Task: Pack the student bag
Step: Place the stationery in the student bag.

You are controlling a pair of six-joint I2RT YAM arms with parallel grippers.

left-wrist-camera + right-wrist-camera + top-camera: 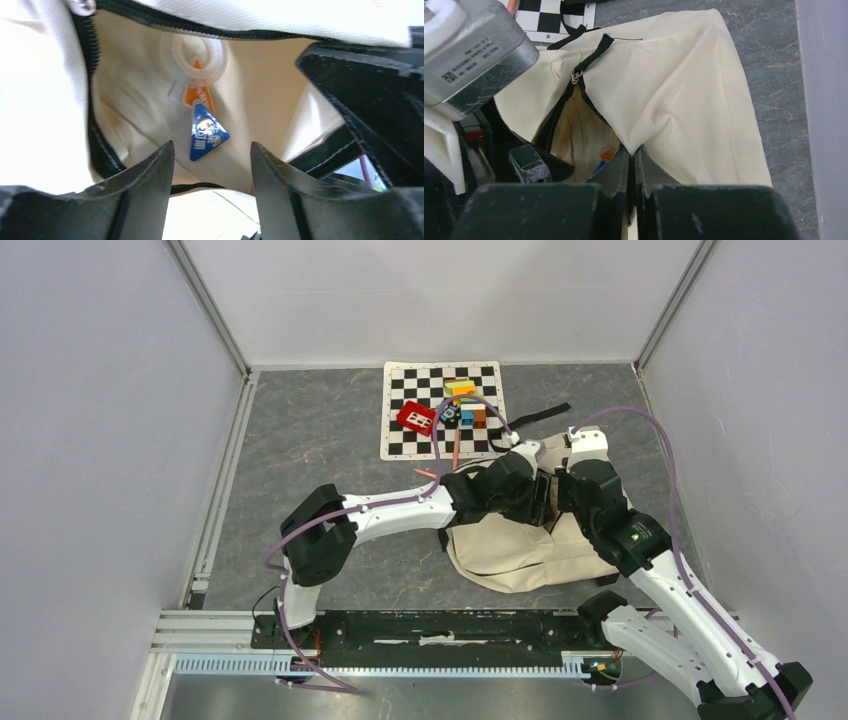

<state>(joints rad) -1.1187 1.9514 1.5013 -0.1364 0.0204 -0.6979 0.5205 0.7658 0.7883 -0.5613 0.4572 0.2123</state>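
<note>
The cream student bag [520, 545] lies right of centre, its mouth toward the chessboard mat. My right gripper [633, 152] is shut on the cream edge of the bag [684, 90] and holds the opening up. My left gripper [211, 147] is open and empty, reaching into the bag's mouth [260, 85]. Inside, beyond its fingertips, lies a white ring-shaped item [197, 55] with an orange and blue tag [207, 132]. That tag also shows in the right wrist view [605, 156]. In the top view both grippers meet at the bag's far end, left [535, 498], right [562, 495].
A chessboard mat [400, 440] lies behind the bag with a red item [416, 418], coloured blocks [462, 390] and an orange pencil [457, 448]. A black strap [540, 417] trails from the bag. Grey walls enclose the table on three sides.
</note>
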